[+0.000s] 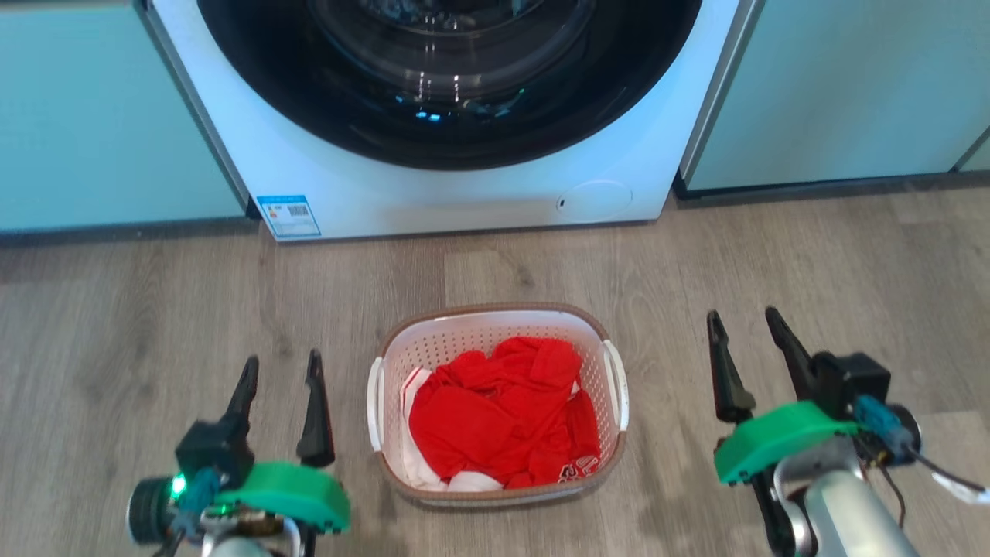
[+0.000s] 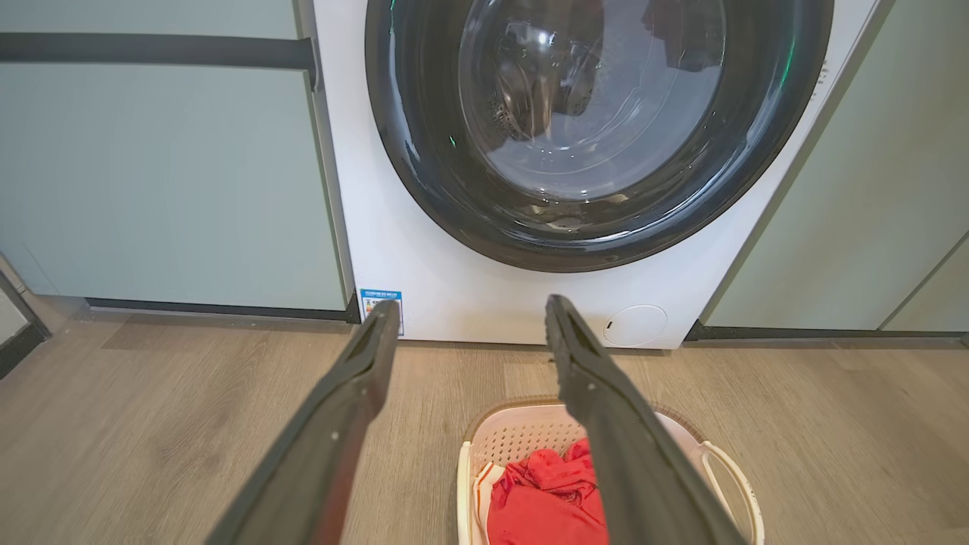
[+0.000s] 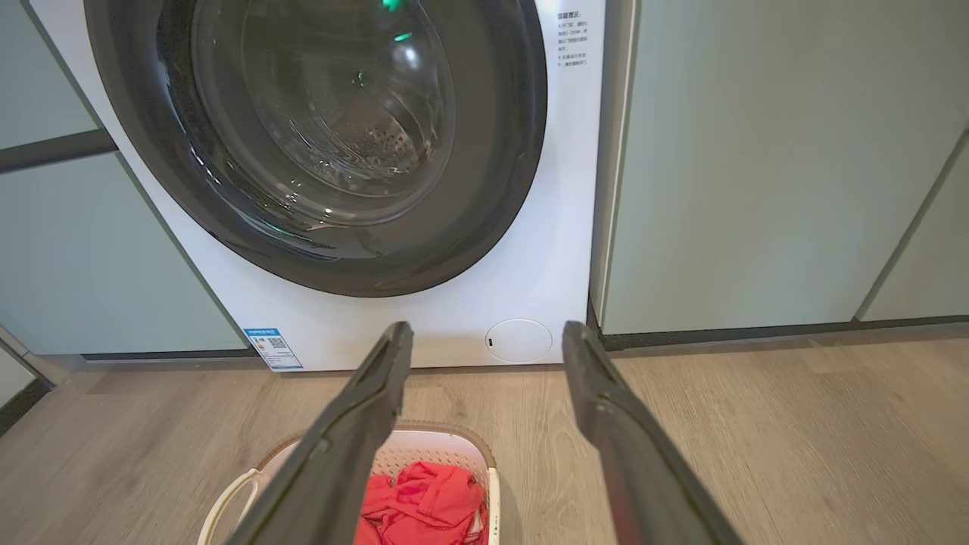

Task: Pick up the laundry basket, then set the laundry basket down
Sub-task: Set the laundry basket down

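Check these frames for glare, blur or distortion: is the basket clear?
Head view: sharp, evenly lit, laundry basket clear, reflections on the washing machine door. Left wrist view: wide-angle distortion; a finger overlaps the basket. Right wrist view: same distortion, green glints on the glass.

head: looks down on floor [image 1: 155,309] | wrists: low, facing washing machine [image 2: 469,291] | shared: laundry basket [image 1: 456,344]

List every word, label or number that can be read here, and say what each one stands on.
No text reads clearly.
Too small to read: the print and code on the blue sticker at the lower corner of the washing machine.
Blurred: the dark printed lines beside its door.
Partly folded under, unreadable: the white print on the red clothes in the laundry basket.
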You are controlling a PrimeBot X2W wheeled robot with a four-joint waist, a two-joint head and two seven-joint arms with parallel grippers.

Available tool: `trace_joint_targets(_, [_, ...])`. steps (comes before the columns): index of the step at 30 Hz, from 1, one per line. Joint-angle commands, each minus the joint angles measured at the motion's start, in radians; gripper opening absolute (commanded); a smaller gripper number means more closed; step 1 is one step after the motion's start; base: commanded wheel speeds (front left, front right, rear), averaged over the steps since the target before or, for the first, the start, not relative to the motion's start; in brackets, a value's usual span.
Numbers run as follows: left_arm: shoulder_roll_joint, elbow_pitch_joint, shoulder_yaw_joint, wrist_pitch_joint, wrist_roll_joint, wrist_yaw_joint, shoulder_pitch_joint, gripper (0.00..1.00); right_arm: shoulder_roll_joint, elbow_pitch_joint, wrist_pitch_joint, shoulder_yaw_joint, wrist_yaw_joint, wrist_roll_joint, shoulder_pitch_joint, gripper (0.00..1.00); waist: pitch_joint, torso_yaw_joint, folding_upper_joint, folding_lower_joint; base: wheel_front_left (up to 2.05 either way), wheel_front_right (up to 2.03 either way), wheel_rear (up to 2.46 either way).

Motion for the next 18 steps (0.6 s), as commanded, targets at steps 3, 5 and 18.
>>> trace_joint_targets(3, [0.0,-0.057,0.048,-0.009,0.017,-0.002,0.015,1.0,0.007,-0.055,-0.013,0.01,0.001,-0.004,0.019,1.0,-0.027,-0.01,-0.0001,0.0001,0.0,0.0,0.0])
trace_joint_targets(5, [-0.003,-0.08,0.062,-0.009,0.022,-0.003,0.052,1.0,0.007,-0.073,-0.013,-0.002,0.001,-0.003,0.053,1.0,-0.043,-0.015,-0.0001,0.0001,0.0,0.0,0.0])
trace_joint_targets(18, [-0.009,-0.112,0.099,-0.01,0.043,-0.009,0.121,1.0,0.007,-0.094,-0.013,-0.027,0.001,-0.007,0.113,1.0,-0.075,-0.024,-0.0001,0.0001,0.0,0.0,0.0])
